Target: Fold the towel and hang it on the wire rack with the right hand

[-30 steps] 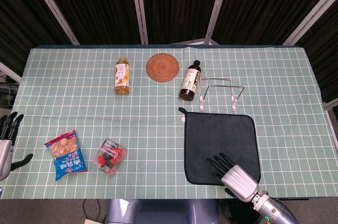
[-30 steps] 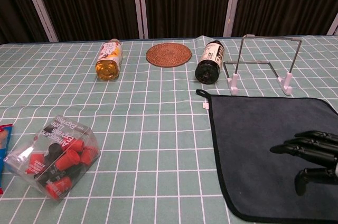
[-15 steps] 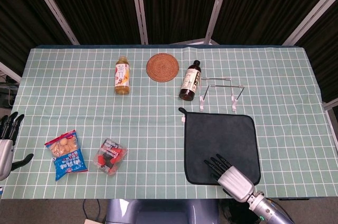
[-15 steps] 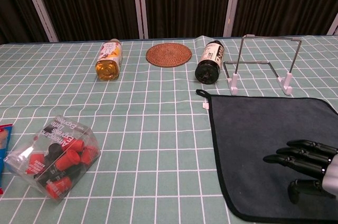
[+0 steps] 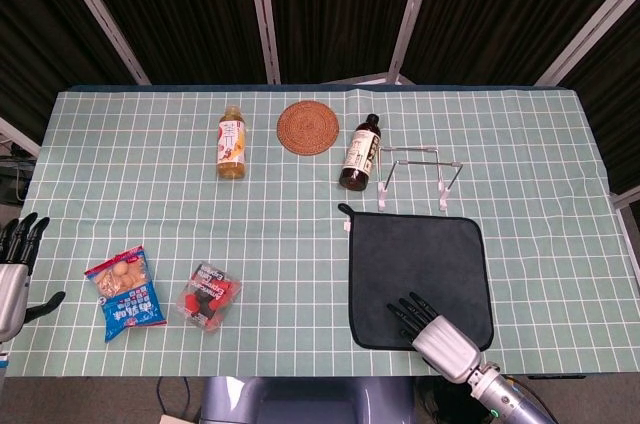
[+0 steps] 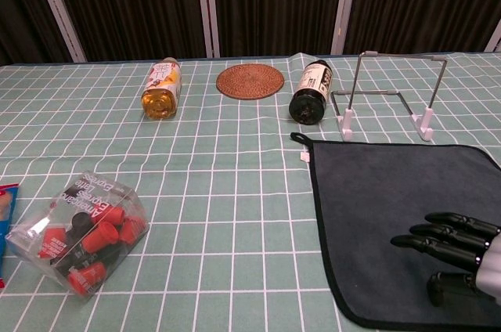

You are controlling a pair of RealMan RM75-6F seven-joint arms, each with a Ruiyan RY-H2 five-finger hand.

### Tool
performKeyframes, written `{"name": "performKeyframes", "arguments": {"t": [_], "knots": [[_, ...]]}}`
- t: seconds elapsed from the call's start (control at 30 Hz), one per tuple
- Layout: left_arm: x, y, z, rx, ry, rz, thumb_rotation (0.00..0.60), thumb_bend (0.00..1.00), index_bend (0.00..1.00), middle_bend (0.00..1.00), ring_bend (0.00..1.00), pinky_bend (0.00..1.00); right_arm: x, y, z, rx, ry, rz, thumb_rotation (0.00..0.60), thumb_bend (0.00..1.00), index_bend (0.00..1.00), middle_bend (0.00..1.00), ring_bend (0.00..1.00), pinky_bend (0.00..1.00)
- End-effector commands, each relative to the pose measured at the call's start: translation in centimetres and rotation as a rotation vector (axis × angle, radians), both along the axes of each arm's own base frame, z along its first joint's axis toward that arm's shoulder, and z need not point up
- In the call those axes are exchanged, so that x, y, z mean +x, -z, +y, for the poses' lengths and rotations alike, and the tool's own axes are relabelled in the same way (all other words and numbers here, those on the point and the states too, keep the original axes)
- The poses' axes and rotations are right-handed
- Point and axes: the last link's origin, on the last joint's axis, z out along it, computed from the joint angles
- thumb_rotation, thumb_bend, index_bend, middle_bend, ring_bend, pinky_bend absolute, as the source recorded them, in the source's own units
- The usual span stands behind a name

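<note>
Nothing of the task looked done. The towel (image 5: 419, 279) lay flat and unfolded on the counter (image 5: 300, 194), just in front of the empty wire rack (image 5: 418, 176). The right robot hand (image 5: 432, 323) was over the towel's near edge with fingers spread and gripping nothing; whether it touched the cloth I could not tell. The left robot hand (image 5: 14, 269) waited at the counter's far left, fingers apart and empty. Grasping, folding and hanging all remained.
</note>
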Motion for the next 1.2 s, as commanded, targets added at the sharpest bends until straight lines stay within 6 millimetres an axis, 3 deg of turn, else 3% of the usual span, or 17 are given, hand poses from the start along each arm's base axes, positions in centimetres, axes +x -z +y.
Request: {"name": "performKeyframes", "arguments": {"t": [0.03,0.63,1.2], "knots": [[0.0,0.03,0.0,0.0,0.0,0.0,0.6,0.0,0.0,0.0,0.0,0.0,-0.13,0.18,-0.02,-0.006,-0.005,0.005,0.6,0.16,0.38,0.0,0.0,0.0],[-0.02,0.14,0.03,-0.005,-0.002,0.003,0.6,0.0,0.0,0.0,0.0,0.0,-0.2,-0.12,-0.47,-0.045,0.006,-0.019,0.6,0.24,0.38,0.0,0.0,0.0],[0.0,0.26,-0.01,-0.011,-0.001,0.004,0.6,0.0,0.0,0.0,0.0,0.0,-0.51,-0.09,-0.37,-0.047,0.011,-0.025,0.6,0.25,0.42,0.0,0.0,0.0]]}}
